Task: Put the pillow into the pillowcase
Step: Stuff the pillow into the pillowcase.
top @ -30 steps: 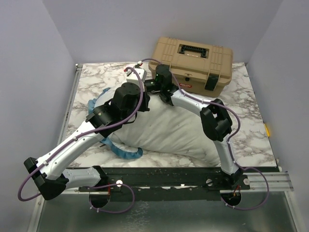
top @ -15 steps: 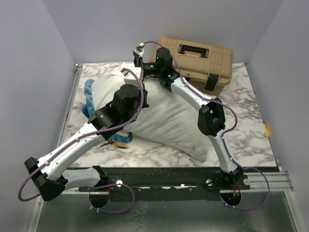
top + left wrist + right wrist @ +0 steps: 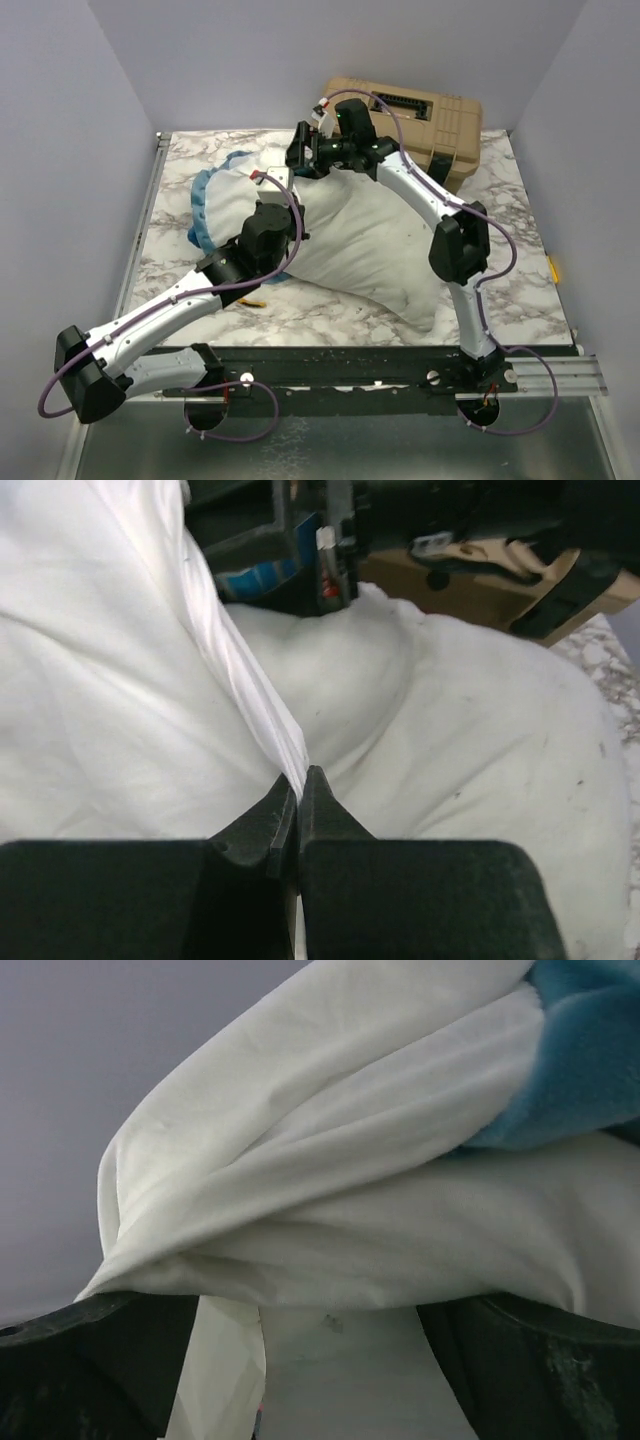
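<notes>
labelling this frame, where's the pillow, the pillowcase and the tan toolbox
pillow (image 3: 370, 235), top view, on its wrinkled white middle
pillowcase (image 3: 203, 200), top view, on its blue frilled edge
tan toolbox (image 3: 452, 125), top view, on the lid right of the arm

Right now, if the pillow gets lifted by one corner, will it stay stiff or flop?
Probably floppy: the pillow lies wrinkled and deeply creased. Likely light for its bulk, being plump and dented. Unlikely to roll: it sprawls wide.
</notes>
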You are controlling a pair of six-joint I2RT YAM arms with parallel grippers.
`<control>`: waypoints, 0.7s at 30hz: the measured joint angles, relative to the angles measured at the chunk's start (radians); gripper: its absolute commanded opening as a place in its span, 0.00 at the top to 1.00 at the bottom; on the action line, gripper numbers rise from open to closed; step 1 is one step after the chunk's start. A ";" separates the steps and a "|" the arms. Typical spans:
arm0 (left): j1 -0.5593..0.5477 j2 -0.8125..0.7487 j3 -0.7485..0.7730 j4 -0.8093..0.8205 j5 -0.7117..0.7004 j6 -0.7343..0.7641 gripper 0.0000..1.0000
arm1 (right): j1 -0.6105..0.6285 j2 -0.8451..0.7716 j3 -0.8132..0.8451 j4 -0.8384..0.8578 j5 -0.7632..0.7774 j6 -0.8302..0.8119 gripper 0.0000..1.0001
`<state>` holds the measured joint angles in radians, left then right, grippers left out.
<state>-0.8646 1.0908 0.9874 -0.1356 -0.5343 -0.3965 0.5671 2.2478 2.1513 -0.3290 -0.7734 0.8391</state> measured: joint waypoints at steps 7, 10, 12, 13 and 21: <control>-0.026 -0.027 -0.075 0.007 -0.076 -0.085 1.00 | -0.045 -0.244 -0.122 -0.244 0.259 -0.306 0.00; -0.011 -0.025 -0.074 0.017 -0.080 -0.109 1.00 | -0.066 -0.381 -0.179 -0.306 0.351 -0.395 0.00; 0.006 -0.010 -0.070 0.023 -0.076 -0.124 1.00 | -0.080 -0.451 -0.212 -0.326 0.394 -0.435 0.00; 0.014 0.000 -0.067 0.025 -0.071 -0.129 1.00 | -0.084 -0.480 -0.232 -0.333 0.407 -0.455 0.00; 0.061 0.124 0.038 0.025 0.031 -0.150 1.00 | -0.078 -0.566 -0.524 -0.323 0.332 -0.550 0.04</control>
<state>-0.8036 1.2144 1.0256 -0.1104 -0.5037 -0.5465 0.4892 1.6814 1.6272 -0.6525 -0.4412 0.2890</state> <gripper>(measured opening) 0.006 0.970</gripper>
